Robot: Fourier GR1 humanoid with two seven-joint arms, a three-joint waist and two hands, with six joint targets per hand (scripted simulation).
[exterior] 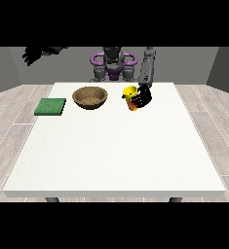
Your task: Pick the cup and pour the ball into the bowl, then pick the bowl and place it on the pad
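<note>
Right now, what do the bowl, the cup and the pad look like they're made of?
Bowl: probably wood, matte brown with a speckled inside. Cup: likely plastic, bright yellow with a red patch; the hand covers its side. Pad: flat matte green, maybe foam or cloth; unclear.

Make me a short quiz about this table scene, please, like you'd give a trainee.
1. True or false: the bowl sits on the green pad.
2. Which hand is at the yellow cup? A) the hand at the view's right B) the hand at the view's left
3. Fill in: the bowl stands between the pad and the ____.

Key: 1 false, it stands beside the pad on the table; 2 A; 3 cup.
</note>
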